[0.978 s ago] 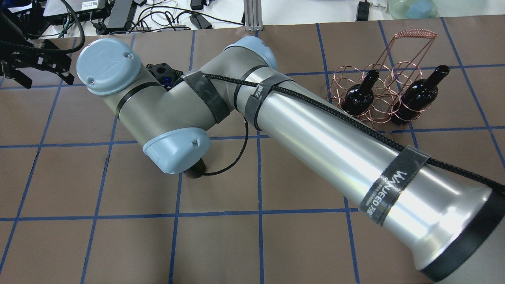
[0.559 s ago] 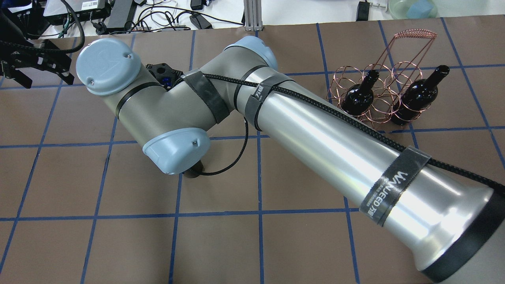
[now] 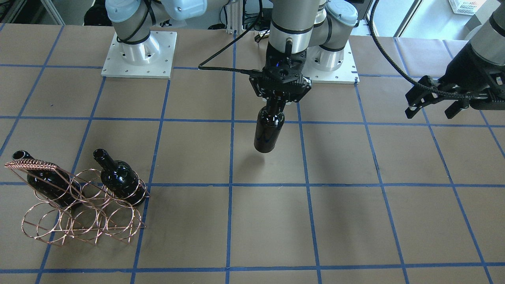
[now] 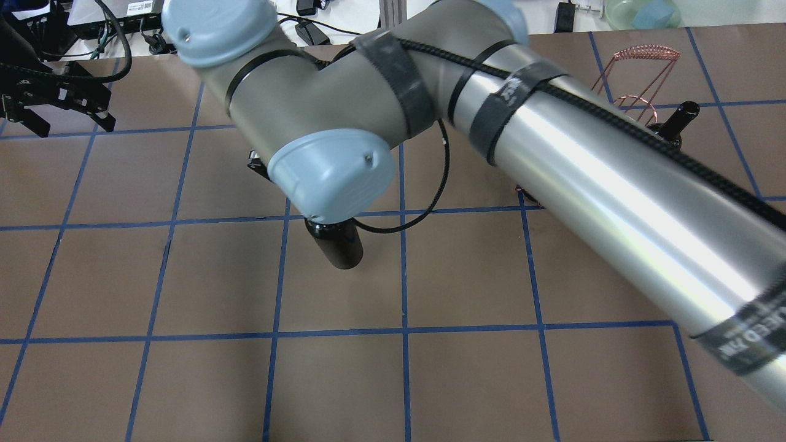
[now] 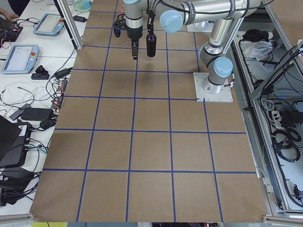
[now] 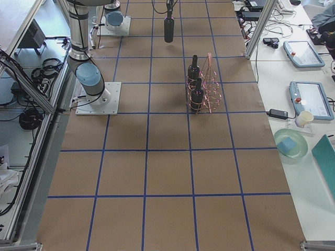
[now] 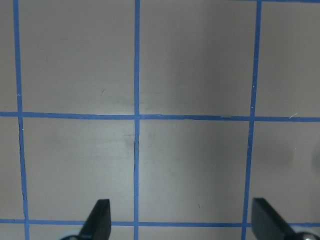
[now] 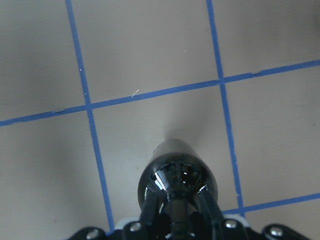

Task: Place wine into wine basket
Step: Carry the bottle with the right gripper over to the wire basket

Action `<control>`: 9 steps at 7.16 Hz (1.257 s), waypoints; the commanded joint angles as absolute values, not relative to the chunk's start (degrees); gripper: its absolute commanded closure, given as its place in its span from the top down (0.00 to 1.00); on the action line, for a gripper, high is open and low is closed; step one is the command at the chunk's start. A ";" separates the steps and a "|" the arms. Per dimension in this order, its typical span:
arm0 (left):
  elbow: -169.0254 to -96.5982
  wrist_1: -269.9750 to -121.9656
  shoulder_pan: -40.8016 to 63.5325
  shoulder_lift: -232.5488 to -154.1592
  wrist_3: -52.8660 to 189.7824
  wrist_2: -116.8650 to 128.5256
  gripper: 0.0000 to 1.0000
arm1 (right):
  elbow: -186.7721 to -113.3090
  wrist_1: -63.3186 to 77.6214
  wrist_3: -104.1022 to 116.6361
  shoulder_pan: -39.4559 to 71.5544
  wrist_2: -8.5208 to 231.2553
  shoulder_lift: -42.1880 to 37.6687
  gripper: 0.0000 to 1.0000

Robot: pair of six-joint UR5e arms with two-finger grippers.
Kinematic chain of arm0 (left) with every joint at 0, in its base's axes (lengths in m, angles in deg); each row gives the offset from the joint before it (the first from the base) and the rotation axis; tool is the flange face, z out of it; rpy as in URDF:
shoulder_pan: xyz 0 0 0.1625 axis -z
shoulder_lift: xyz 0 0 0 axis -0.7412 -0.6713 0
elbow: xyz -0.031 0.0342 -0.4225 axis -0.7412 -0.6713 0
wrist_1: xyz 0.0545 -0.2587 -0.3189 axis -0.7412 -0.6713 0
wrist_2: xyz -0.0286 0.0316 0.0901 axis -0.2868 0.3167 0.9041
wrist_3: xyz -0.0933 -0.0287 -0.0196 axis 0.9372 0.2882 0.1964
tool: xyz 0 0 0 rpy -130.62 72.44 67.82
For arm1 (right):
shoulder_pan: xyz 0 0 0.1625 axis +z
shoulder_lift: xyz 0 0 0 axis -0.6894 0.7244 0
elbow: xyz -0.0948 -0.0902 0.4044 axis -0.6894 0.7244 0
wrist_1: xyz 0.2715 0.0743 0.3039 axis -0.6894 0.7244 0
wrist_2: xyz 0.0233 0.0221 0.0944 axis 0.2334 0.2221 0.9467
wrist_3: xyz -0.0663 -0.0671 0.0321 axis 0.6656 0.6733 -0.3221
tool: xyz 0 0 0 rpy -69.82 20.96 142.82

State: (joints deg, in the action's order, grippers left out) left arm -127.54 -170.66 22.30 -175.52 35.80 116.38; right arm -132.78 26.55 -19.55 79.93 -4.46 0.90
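the right end effector (image 3: 277,103) pinches the neck of a black bottle (image 3: 268,132), which hangs upright, clear of the desk (image 3: 276,221). the wire basket (image 3: 79,227) stands well apart toward the robot's right, so this arm is nearer. a second bottle (image 3: 118,179) and a third bottle (image 3: 41,181) fill its outer rings on the robot's side; the ring between them looks free. the left end effector (image 3: 430,112) hovers spread, empty.

Since the earlier views, my right arm (image 4: 583,178) has risen, and my right gripper (image 3: 277,103) has lifted the bottle (image 3: 269,132) by its neck clear of the table (image 3: 339,221).
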 commanded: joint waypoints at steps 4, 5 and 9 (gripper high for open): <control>-127.54 -170.66 23.44 -175.61 36.59 115.87 1.00 | -139.66 10.50 23.29 52.64 -3.76 18.09 0.00; -127.54 -170.57 25.54 -175.43 38.68 116.13 1.00 | -139.66 8.56 32.34 46.22 -3.76 18.89 0.00; -127.53 -170.22 37.75 -174.11 56.32 115.96 1.00 | -139.66 14.39 44.04 35.70 -1.75 18.20 0.00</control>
State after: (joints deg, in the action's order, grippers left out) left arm -127.47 -170.44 34.27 -174.39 51.26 116.13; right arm -139.66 10.88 42.99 36.97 -2.39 18.79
